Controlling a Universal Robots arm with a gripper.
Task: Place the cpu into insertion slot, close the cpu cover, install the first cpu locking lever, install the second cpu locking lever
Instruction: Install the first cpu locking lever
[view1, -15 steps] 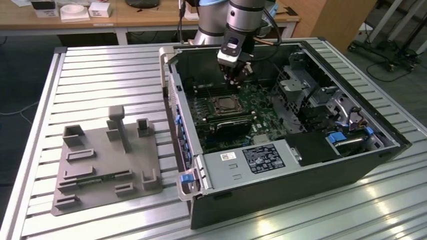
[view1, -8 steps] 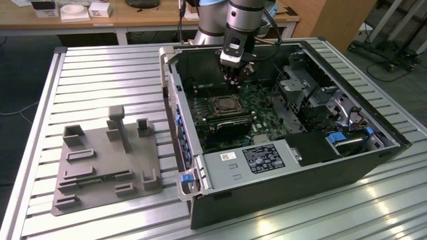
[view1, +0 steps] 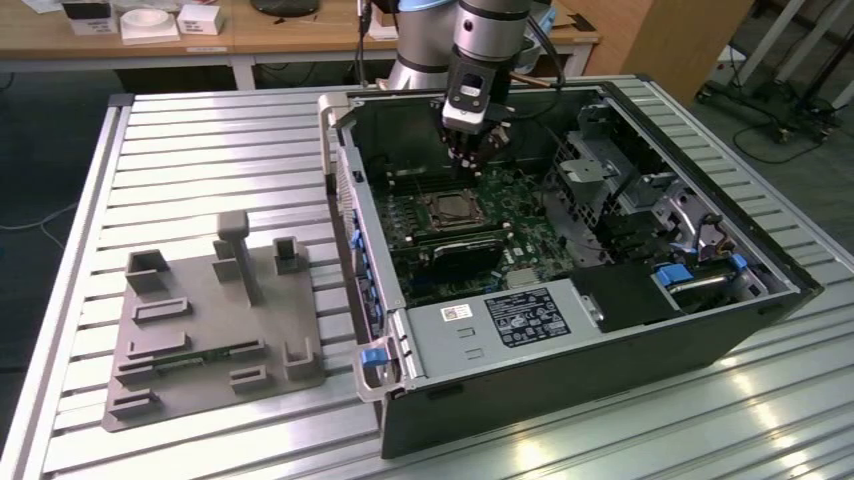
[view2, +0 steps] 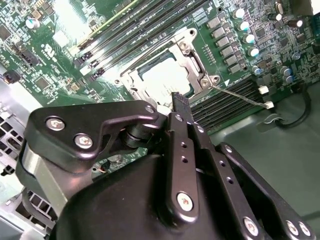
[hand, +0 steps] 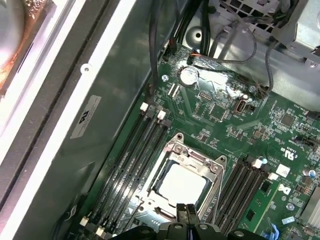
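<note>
The computer case (view1: 561, 390) lies open on the slatted table. On its green board the insertion slot (view1: 450, 211) holds the cpu (hand: 181, 185), whose silvery top shows in both wrist views (view2: 165, 80). The cpu cover (hand: 200, 156) lies flat around the chip as a silver frame (view2: 189, 47). A thin wire locking lever (view2: 239, 95) runs out from the socket's corner along the memory slots. My gripper (view1: 470, 152) hangs just above the socket's far edge. Its fingertips (hand: 186, 211) are pressed together with nothing between them.
Long black memory slots (hand: 132, 160) flank the socket on both sides. The case walls (view1: 340, 180), a drive cage (view1: 587, 170) and the power supply (view1: 514, 320) hem in the board. A grey fixture plate (view1: 200, 330) sits on the table at the exterior view's left.
</note>
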